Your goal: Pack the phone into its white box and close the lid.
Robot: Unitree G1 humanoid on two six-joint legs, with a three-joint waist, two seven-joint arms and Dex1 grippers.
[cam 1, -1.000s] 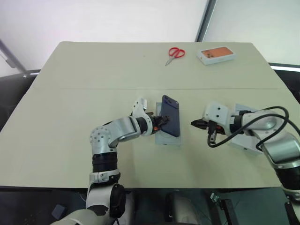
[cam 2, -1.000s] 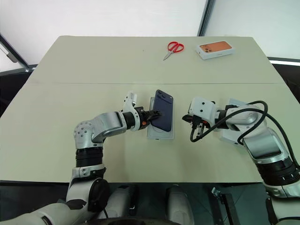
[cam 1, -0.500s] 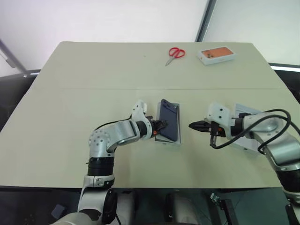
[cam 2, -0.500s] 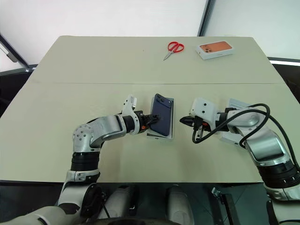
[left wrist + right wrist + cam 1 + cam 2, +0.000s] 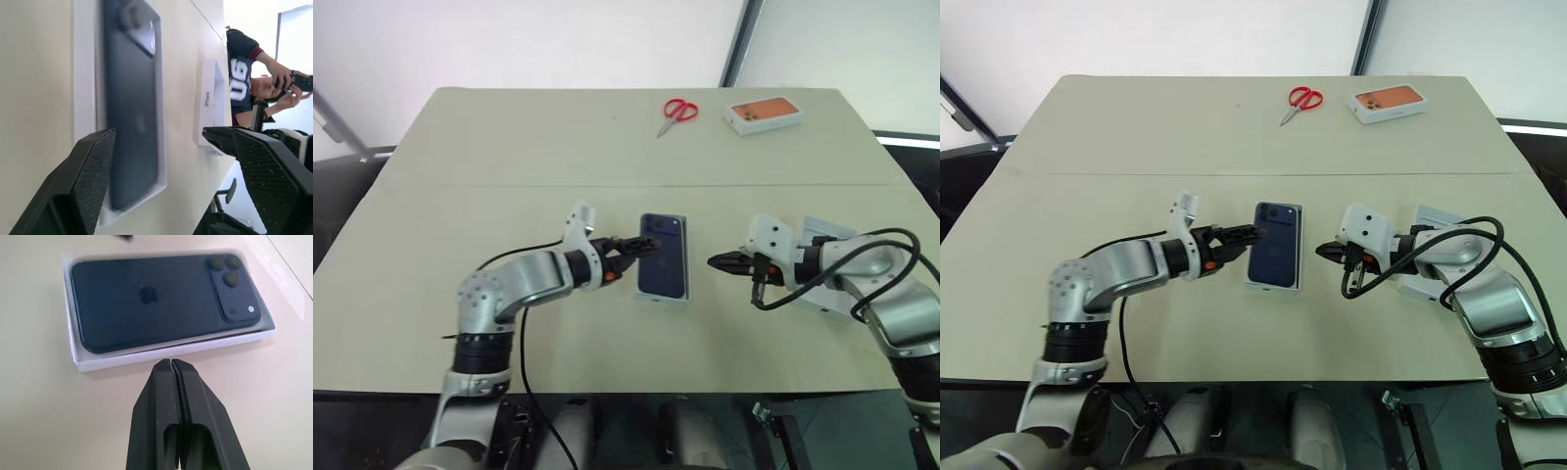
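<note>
Left gripper (image 5: 628, 251): fingers spread wide, holding nothing. It sits just left of the box, tips pointing at the box's left wall. A second ago it was pinching the phone's left edge; it has since let go and drawn back to the left.
Phone (image 5: 663, 264): lies flat inside the box, back up, camera cluster at the far end. A second ago it stood tilted on its edge over the box; half a second ago it was partly lowered; now it is down. The right wrist view shows it inside all four walls.
Box (image 5: 663, 298): sits mid-table, long axis running away from the robot. White rim shows all round the phone. Its place on the table looks unchanged.
Right gripper (image 5: 719, 261): fingers pressed together, empty. It hovers just right of the box, tips aimed at the box's right wall, not touching. It has held this place over the last second.
Lid (image 5: 825, 294): lies on the table well to the right of the box, largely hidden under the right forearm. Not yet moved.
Task state: judged from the frames, the packing step is done. Lid pickup and closing remain.
Next move: likely the right gripper must back off from the box, open, and take the lid.
Risk: the lid must go on square over the box, or it may catch on a wall.
</note>
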